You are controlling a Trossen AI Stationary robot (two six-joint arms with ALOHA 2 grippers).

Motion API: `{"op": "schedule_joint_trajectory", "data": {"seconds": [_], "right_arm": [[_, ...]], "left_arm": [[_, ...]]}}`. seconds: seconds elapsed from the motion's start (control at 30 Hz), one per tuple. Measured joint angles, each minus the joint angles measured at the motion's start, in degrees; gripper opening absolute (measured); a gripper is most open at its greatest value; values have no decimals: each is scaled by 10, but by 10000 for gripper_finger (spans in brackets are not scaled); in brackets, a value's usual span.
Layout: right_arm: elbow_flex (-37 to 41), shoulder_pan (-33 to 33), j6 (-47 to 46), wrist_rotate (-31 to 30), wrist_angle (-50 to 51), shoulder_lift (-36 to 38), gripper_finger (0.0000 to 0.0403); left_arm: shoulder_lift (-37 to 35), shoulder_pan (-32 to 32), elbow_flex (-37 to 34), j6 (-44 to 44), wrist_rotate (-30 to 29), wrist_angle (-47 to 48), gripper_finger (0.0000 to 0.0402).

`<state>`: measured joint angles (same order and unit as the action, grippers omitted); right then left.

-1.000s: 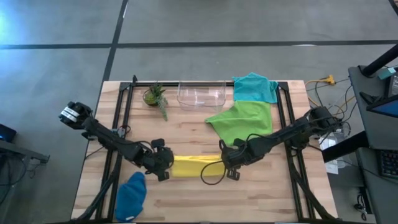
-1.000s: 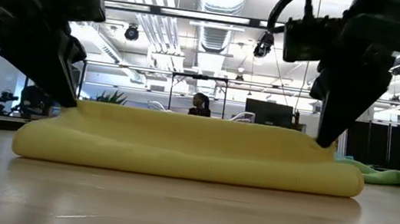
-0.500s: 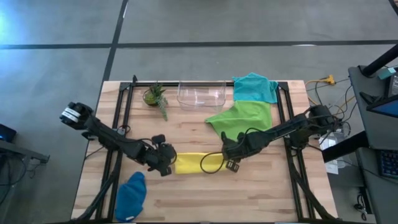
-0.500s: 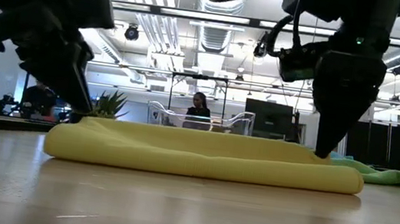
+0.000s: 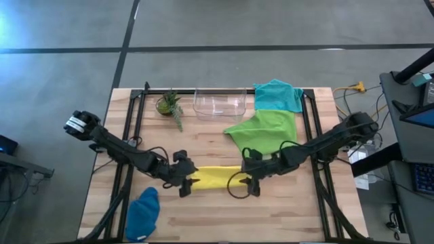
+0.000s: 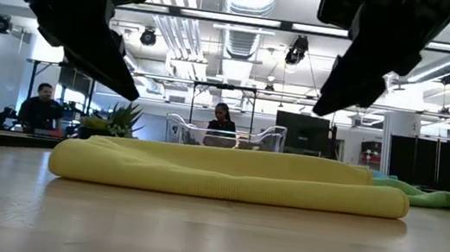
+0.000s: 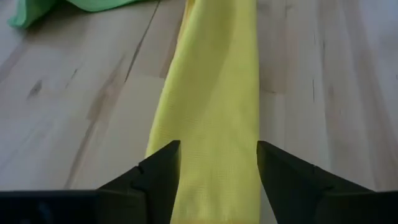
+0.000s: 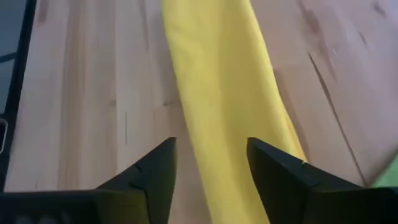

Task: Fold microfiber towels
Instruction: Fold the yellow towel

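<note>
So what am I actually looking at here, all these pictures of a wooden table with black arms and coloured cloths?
It is one moment seen by four cameras. One looks straight down on the table, one sits at table-top height, and one rides on each arm's wrist.

The black things are two robot arms. The left hand and the right hand hang open just above the two ends of the yellow towel, which lies folded into a long strip on the wooden table. Neither hand holds anything.

Also on the table: a lime green towel, a teal towel, a dark blue towel, a clear plastic bin and a small potted plant. The people in the low view are in the room behind.
</note>
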<state>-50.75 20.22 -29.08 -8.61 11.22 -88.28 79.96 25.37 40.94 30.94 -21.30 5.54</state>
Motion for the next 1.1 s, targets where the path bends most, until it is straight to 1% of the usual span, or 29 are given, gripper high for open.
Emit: {"op": "schedule_joint_trajectory", "data": {"seconds": [0.13,0.27,0.4,0.6,0.73,0.8,1.0,1.1], "right_arm": [[13,-2,7,3,-27,-24,209],[11,-12,38,32,-54,-64,225],[-10,-29,63,30,-60,-100,232],[-22,-66,73,32,-58,-118,233],[-20,-85,73,92,-47,-134,229],[-19,-86,73,111,-34,-144,226],[-20,-86,77,116,-17,-145,224],[-19,-86,79,105,-9,-137,224]], "left_arm": [[18,-9,0,1,0,-9,196],[41,-14,0,0,4,-28,196],[68,-18,1,-3,30,-53,196],[92,-20,7,-1,45,-57,196],[96,-21,4,-1,49,-55,196],[97,-22,3,-1,50,-57,196],[99,-22,-2,-1,53,-54,196],[99,-22,-4,-1,54,-55,196]]}}
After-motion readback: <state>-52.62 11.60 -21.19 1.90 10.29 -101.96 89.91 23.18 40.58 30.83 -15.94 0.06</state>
